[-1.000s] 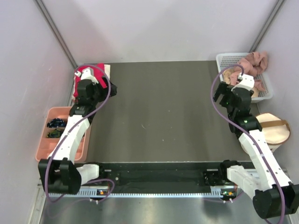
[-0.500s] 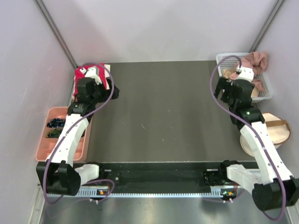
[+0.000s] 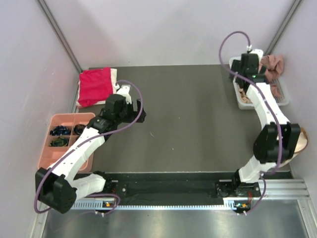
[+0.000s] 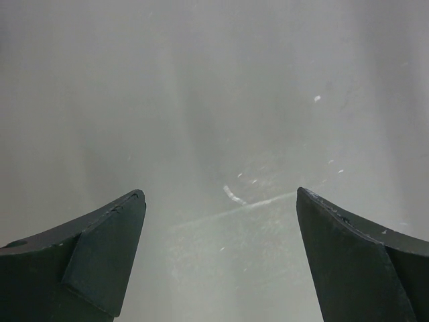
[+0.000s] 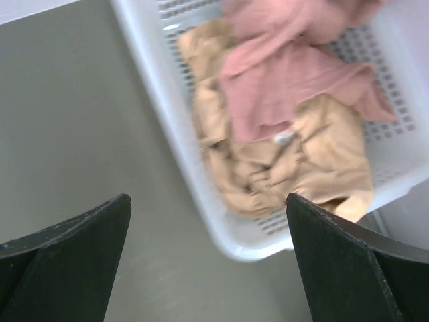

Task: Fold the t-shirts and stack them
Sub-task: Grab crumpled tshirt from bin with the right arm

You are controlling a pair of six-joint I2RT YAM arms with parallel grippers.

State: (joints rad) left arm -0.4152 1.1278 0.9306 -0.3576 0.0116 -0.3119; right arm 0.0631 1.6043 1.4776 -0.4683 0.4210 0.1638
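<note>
Pink t-shirt [image 5: 295, 87] crumpled over tan t-shirt [image 5: 295, 161] inside the basket [image 5: 244, 245] (clearest from right wrist); right hand [image 5: 208, 198] and left hand [image 4: 220, 193] both spread, empty.

You have a dusty-pink t-shirt [image 5: 288, 87] and a tan t-shirt [image 5: 315, 161] in the white perforated basket [image 5: 167, 121]; across the dark grey table [image 3: 188, 114] from the basket, a plain red t-shirt [image 3: 95, 85] over a white t-shirt [image 3: 115, 78].

Right claw [image 5: 208, 197] spread wide over white basket [image 5: 173, 134] rim; inside, pink shirt [image 5: 281, 80] crumpled atop tan shirt [image 5: 301, 168]; worktop [image 5: 74, 121] beside.
</note>
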